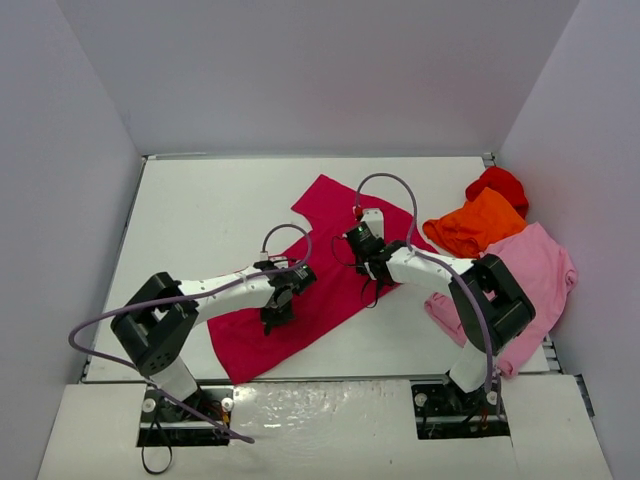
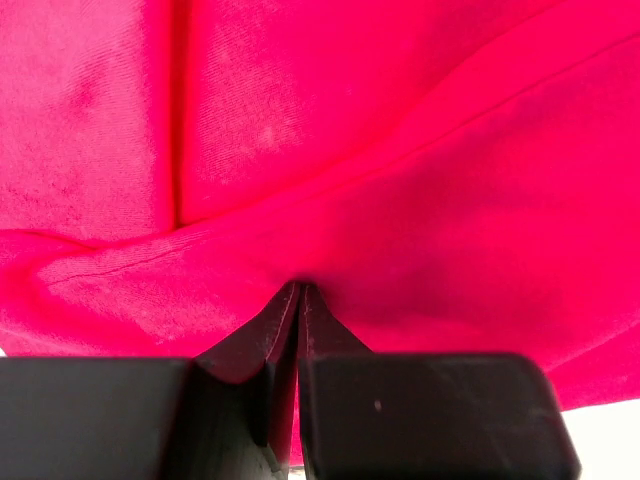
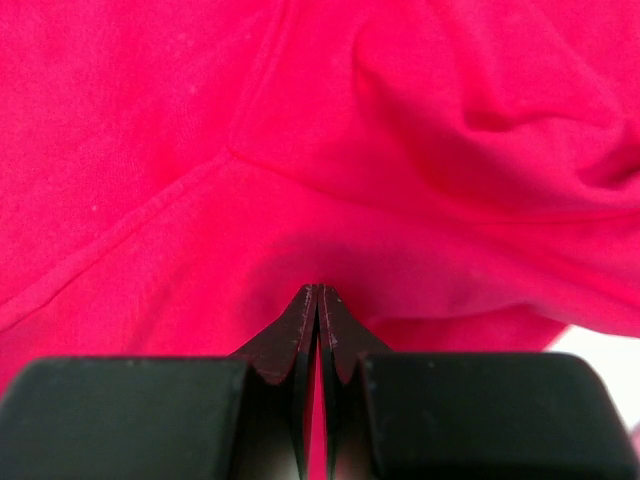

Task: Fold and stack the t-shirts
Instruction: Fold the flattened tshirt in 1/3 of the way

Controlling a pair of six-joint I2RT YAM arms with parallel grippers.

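Note:
A crimson-magenta t-shirt (image 1: 322, 215) lies spread on the white table, running from the middle toward the near left. My left gripper (image 1: 275, 316) is down on its near part and my right gripper (image 1: 363, 250) on its right edge. In the left wrist view the fingertips (image 2: 301, 285) meet, shut on a pinch of the crimson cloth (image 2: 300, 120), and creases run beyond the tips. In the right wrist view the gripper (image 3: 317, 288) is likewise shut on the cloth (image 3: 200, 120), beside a seam.
At the right of the table lie a large light pink t-shirt (image 1: 535, 270), a crumpled orange one (image 1: 475, 225) and a red one (image 1: 497, 185) behind it. Grey walls enclose the table (image 1: 200, 220) on three sides.

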